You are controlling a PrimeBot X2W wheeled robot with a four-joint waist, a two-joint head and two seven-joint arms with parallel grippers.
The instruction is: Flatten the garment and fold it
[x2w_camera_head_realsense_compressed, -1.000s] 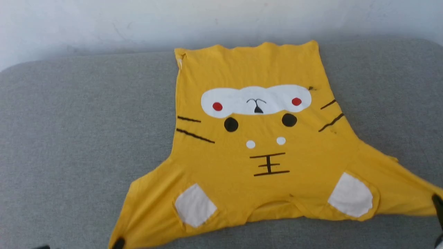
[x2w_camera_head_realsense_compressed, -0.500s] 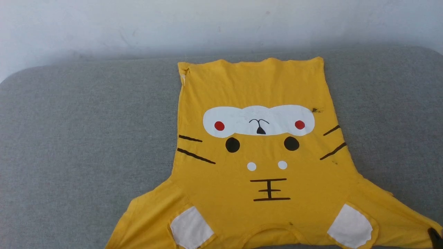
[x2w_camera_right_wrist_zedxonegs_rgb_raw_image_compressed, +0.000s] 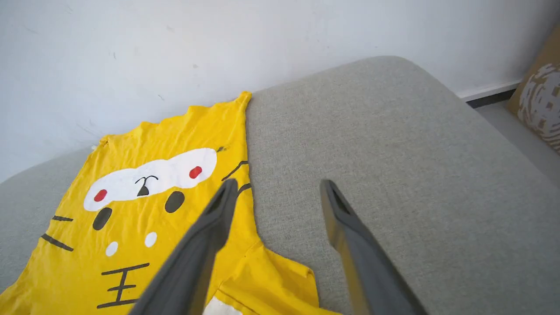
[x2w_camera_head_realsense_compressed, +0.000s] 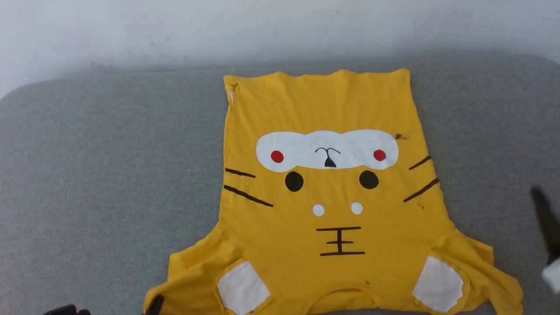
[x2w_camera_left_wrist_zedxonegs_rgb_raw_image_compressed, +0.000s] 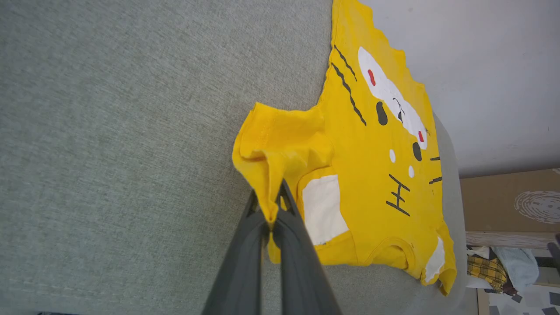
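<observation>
Garment (x2w_camera_head_realsense_compressed: 332,197), frame centre: likely light, soft, limp; best taken at sleeve hems. Left gripper (x2w_camera_left_wrist_zedxonegs_rgb_raw_image_compressed: 271,218) pinching lower-left sleeve (x2w_camera_head_realsense_compressed: 192,271); right gripper (x2w_camera_right_wrist_zedxonegs_rgb_raw_image_compressed: 278,183) spread wide, empty.

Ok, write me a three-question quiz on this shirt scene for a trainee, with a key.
1. True or false: the right gripper is shut on the shirt.
2. What does the left gripper pinch? A) the collar B) a sleeve edge C) nothing
3. Which end of the shirt lies nearest the wall?

Key
1. False: it is open, above the cushion beside the shirt.
2. B
3. The hem
</observation>
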